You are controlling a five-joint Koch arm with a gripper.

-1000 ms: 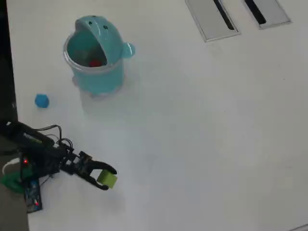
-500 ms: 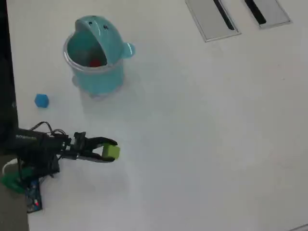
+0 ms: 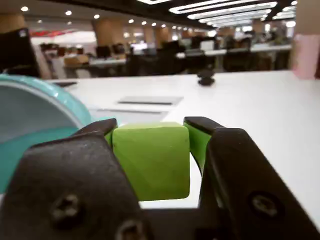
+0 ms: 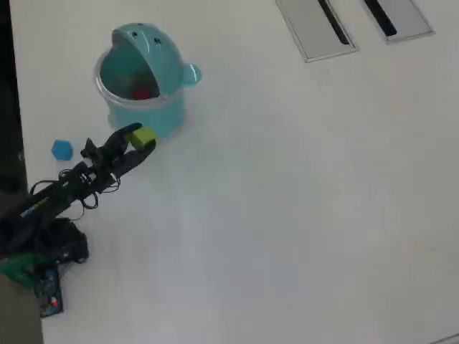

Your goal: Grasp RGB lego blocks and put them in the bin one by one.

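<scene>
Gripping the yellow-green block (image 4: 144,136) between both jaws, the pincer (image 4: 141,137) sits just beside the teal bin's (image 4: 118,117) lower wall in the overhead view; the bin's opening lies up and slightly left

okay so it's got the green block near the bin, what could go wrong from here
1. The gripper holds the green block beside the bin's wall, not over the opening; releasing now would likely drop it on the table.
2. Swinging on, the arm could knock the bin.
3. The blue block lies close to the arm and might get swept.
</scene>
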